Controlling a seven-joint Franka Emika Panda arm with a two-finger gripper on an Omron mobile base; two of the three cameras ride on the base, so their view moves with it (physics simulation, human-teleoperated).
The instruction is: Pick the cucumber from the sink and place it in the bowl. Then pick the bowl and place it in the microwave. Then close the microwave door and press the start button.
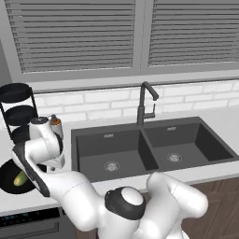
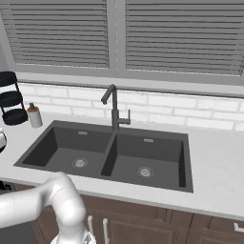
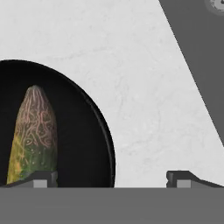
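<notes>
Now cucumber lies in bowl, beside released tool left fingertip.

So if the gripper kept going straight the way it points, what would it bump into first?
Probably the bowl's rim or the counter right beside it. The open gripper points down with one fingertip over the bowl near the cucumber, the other over bare counter. Depth is hard to judge.

Yellow-green, seemingly vein-patterned cucumber; black bowl
</notes>
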